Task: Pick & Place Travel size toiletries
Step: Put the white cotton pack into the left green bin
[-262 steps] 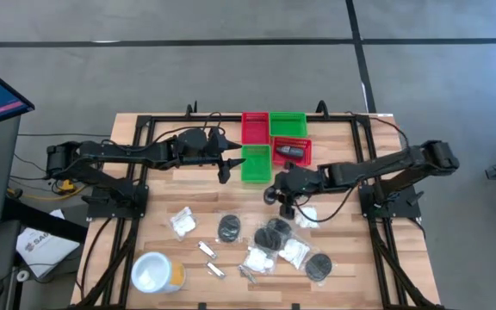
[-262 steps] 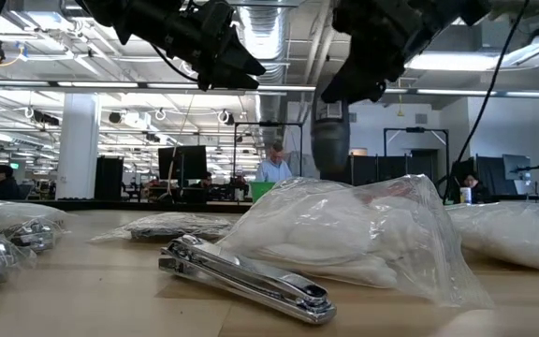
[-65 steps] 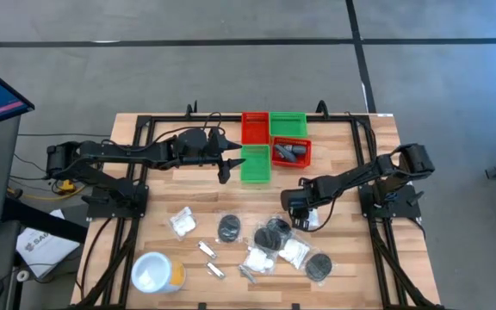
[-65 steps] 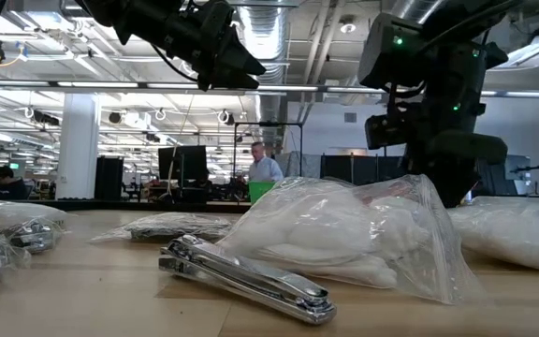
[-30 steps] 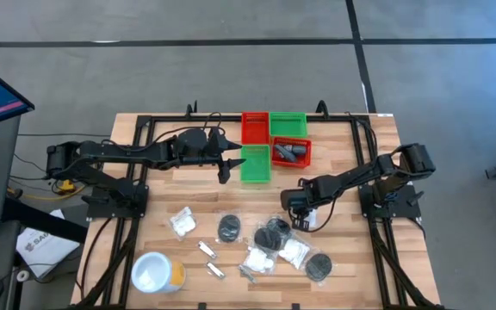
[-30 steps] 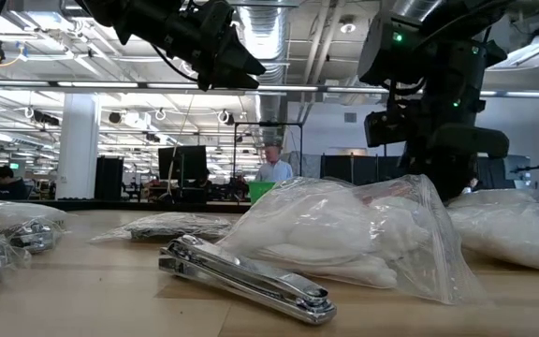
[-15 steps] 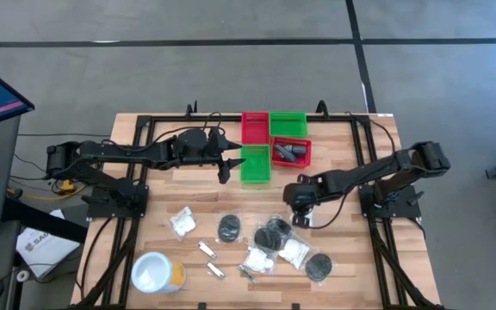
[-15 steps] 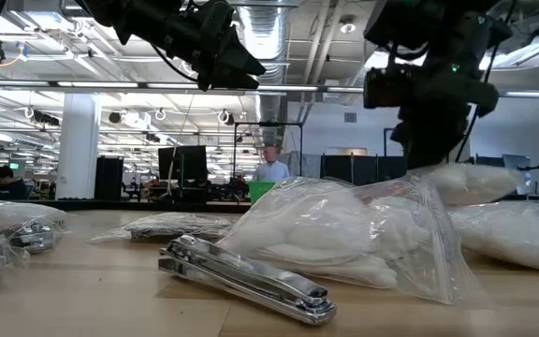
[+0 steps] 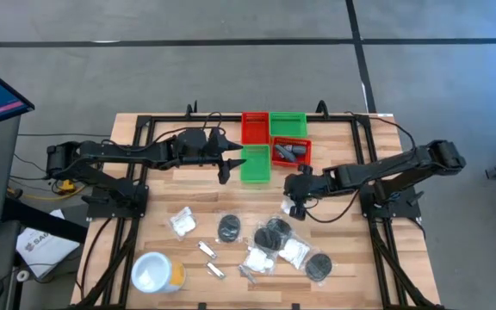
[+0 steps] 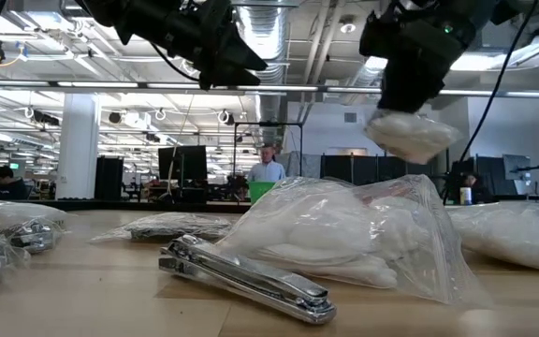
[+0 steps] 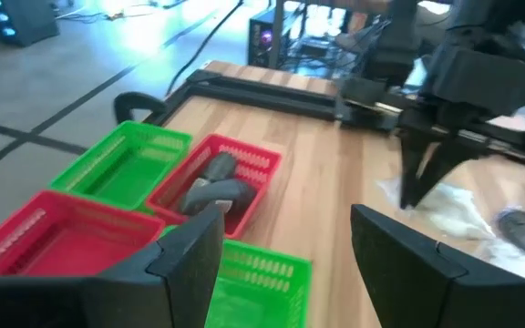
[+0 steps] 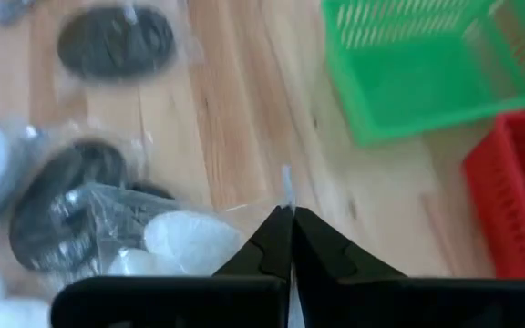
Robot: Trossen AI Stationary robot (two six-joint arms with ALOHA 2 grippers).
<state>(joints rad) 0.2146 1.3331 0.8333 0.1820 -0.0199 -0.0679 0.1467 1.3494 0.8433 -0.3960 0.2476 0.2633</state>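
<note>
Pinched shut on the edge of a white plastic-wrapped packet (image 10: 410, 134), the right gripper (image 9: 297, 207) hangs it clear of the table just beside the green bin (image 9: 255, 164), probably for binning, while the left gripper (image 9: 225, 167) waits open just beside that bin.

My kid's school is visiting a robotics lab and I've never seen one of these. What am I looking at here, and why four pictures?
Two robot arms work at a wooden table. One camera looks straight down, one sits at table height, and one rides on each wrist. The right gripper is shut on the edge of a white packet, lifted clear of the table. The left gripper hangs open beside the bins, holding nothing. More packets, black discs, silver nail clippers and a white tub lie on the table. Two dark bottles sit in a red bin.
</note>
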